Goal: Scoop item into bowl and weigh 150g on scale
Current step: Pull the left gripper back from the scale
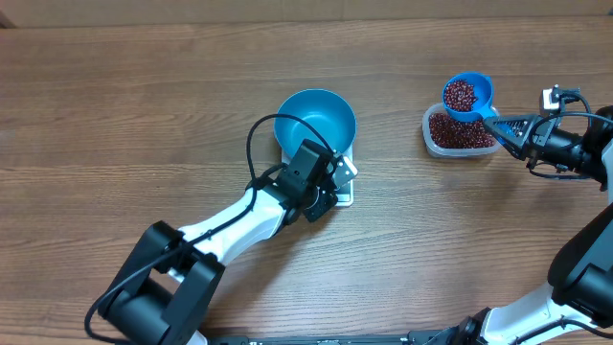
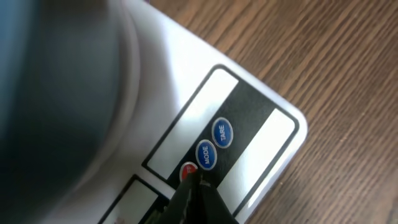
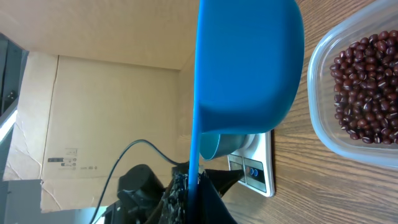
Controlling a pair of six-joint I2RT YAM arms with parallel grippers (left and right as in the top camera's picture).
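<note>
Shut left gripper (image 2: 194,190), left wrist view: tip on the round red button (image 2: 188,171) of the flat white square scale (image 2: 273,134), holding nothing. Deep bright blue bowl (image 2: 56,93) sits blurred on the platform. Looks like the power-on step.

Right wrist view: right gripper (image 3: 189,186) clamped tight on the handle of the small blue plastic scoop (image 3: 249,62), beside the clear plastic tub (image 3: 315,106) of dark red-brown beans (image 3: 367,93).

Overhead: bowl empty on the scale, scoop loaded above the tub. Next: left arm clears, then right carries the scoop level and tips slowly.
</note>
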